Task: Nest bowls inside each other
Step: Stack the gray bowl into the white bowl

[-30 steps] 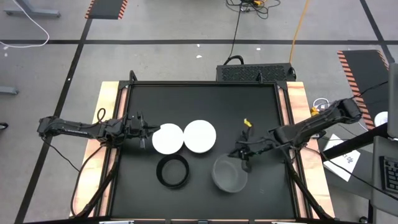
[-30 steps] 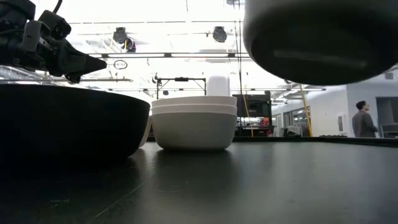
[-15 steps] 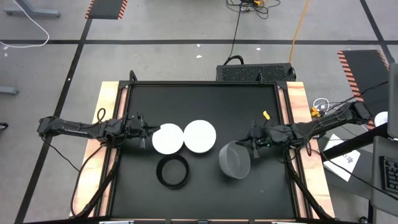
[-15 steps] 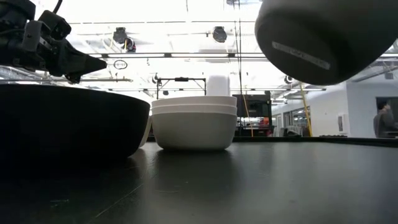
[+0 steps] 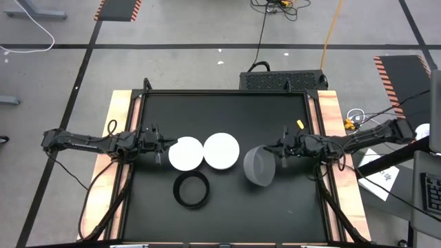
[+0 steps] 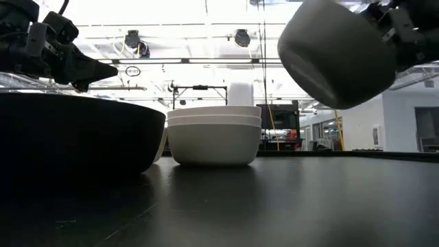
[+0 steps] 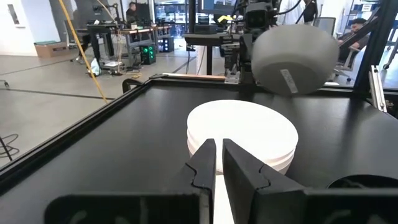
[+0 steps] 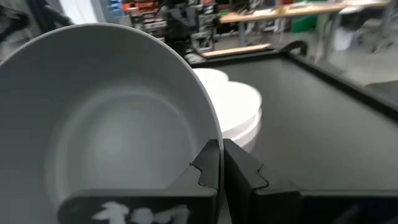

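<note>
Left wrist view: grey bowl (image 7: 292, 59) label unreadable.

A black tabletop (image 5: 220, 110) with wooden side strips (image 5: 116, 117) lies under the left pincer (image 5: 167, 147) and the right pincer (image 5: 276, 156). Past the table's far edge, nearer the right pincer, stands a vented black box (image 5: 282, 80). Outboard of the right pincer lie papers (image 5: 383, 176) and a keyboard (image 5: 431, 193).
</note>
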{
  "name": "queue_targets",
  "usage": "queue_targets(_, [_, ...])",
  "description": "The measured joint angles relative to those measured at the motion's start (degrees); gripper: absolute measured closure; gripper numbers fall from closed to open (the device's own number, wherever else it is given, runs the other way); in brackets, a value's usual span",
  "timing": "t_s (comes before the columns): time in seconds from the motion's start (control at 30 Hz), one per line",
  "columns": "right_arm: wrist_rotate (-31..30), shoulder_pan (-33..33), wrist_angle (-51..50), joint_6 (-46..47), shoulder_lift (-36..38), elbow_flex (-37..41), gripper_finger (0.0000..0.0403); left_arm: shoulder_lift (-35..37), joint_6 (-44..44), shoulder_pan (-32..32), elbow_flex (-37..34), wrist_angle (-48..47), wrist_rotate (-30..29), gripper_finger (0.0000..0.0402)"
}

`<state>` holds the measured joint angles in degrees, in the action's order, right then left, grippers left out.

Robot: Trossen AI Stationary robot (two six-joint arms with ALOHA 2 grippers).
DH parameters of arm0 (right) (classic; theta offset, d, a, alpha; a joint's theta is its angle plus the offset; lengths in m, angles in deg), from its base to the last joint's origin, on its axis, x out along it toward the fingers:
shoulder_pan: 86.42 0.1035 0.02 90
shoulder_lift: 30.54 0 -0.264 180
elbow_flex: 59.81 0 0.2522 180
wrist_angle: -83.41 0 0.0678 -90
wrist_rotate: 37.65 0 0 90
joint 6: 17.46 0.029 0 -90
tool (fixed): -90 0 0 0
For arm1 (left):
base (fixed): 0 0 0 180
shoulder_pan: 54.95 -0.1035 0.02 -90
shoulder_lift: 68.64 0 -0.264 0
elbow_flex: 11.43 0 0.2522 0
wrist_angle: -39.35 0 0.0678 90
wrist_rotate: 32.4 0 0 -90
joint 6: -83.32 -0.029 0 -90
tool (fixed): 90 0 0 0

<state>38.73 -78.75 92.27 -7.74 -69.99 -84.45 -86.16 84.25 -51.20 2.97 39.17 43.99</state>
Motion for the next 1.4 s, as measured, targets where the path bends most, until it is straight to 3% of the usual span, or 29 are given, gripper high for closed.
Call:
queue_targets(0.4, [3.9,-8.0,4.8,-2.3,0.0,1.5,0.0403,0.0,-0.6,0.0,0.0,-0.1,0.0,0.0371])
queue_targets(0.67, [14.3,-15.3,9.9,-2.0,-0.8,0.7,0.0403,0.0,-0.9,0.0,0.0,-0.2,0.0,0.0371])
queue_targets(0.8, [23.0,-19.5,9.6,-1.2,-2.1,-2.5,0.0403,0.0,-1.2,0.0,0.0,-0.2,0.0,0.0371])
queue_targets(0.9, [29.0,-21.8,8.3,-1.3,-3.9,-5.8,0.0403,0.0,-1.2,0.0,0.0,-0.2,0.0,0.0371])
queue_targets(1.4, [42.5,-33.2,4.1,-1.5,-22.2,-20.1,0.0403,0.0,-1.1,0.0,0.0,-0.5,0.0,0.0371])
